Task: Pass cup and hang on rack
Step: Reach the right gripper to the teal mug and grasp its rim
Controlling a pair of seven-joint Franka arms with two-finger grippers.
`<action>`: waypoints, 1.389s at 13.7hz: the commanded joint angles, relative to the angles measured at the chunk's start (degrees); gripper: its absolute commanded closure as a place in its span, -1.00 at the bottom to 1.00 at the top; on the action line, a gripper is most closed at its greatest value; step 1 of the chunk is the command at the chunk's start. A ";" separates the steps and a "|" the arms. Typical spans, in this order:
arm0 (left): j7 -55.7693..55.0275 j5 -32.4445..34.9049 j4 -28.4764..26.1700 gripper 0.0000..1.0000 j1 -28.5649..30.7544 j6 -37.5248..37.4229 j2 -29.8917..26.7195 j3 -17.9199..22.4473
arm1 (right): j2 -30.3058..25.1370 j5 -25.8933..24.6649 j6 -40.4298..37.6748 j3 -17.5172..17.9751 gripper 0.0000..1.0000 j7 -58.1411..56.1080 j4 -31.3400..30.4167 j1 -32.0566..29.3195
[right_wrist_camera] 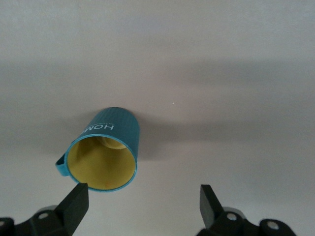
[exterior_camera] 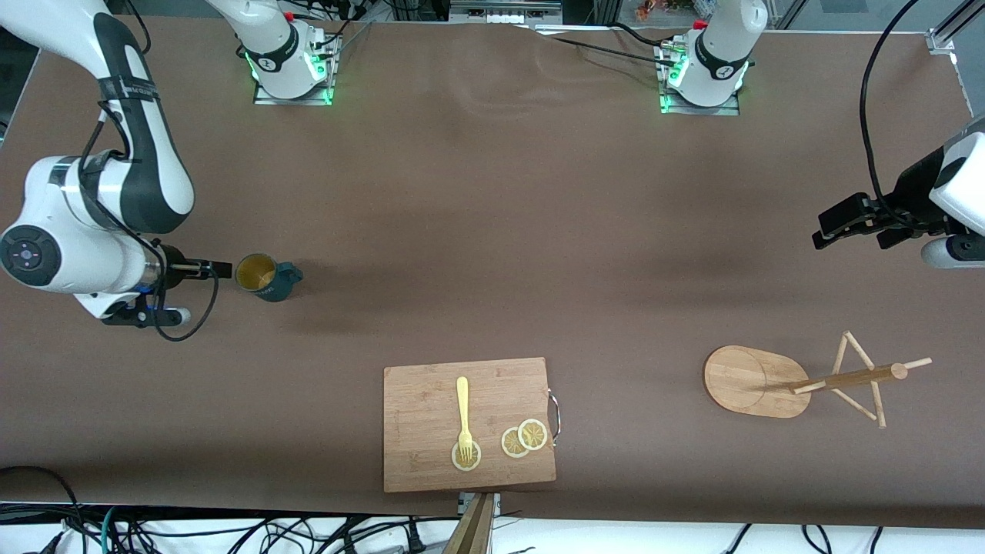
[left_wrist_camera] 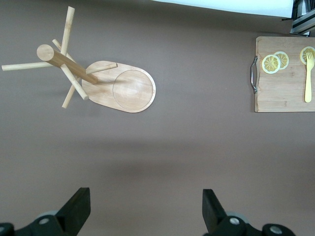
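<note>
My jaws spread wide, nothing held, cup waiting on the table.

My right gripper (right_wrist_camera: 142,206) hovers just beside the upright cup (exterior_camera: 265,277) at the right arm's end of the table, fingers apart and empty. My left gripper (left_wrist_camera: 146,211) hangs released over bare table at the left arm's end, the rack (exterior_camera: 800,378) standing nearer the front camera, well apart from the cutting board (exterior_camera: 431,454).

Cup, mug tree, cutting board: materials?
Cup: probably glazed ceramic, possibly enamel; smooth teal wall, yellow inside, printed lettering.
Mug tree: pale bamboo or wood, matte; a turned ring shows on its oval base.
Cutting board: bamboo-like striped grain, with a shiny metal handle.
</note>
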 commanded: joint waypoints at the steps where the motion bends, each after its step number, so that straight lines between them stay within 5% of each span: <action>1: 1.32 -1.35 0.75 -1.00 -0.27 -0.13 0.48 0.43 | -2.19 -0.24 5.82 0.36 -1.00 -3.00 -7.05 -0.05; 10: 0.97 -1.53 0.92 -1.00 -0.36 -0.13 1.36 0.43 | -0.62 -0.24 16.30 0.36 -0.99 -9.85 -13.31 0.21; 11: 0.97 -1.53 0.84 -1.00 -0.36 -0.13 1.36 0.35 | -0.44 -0.24 16.57 0.36 -0.68 -10.03 -13.31 0.21; 13: 0.97 -1.44 0.84 -1.00 -0.27 -0.13 1.36 0.43 | -0.44 -0.24 15.96 0.36 0.37 -10.21 -13.22 0.21; 15: 0.97 -1.53 0.84 -1.00 -0.27 -0.13 1.36 0.43 | -0.35 -0.24 15.43 0.36 0.87 -10.91 -13.05 0.47; 19: 0.97 -1.53 0.84 -1.00 -0.27 -0.13 1.36 0.43 | -0.26 0.02 14.81 1.15 1.00 -10.83 -12.17 0.74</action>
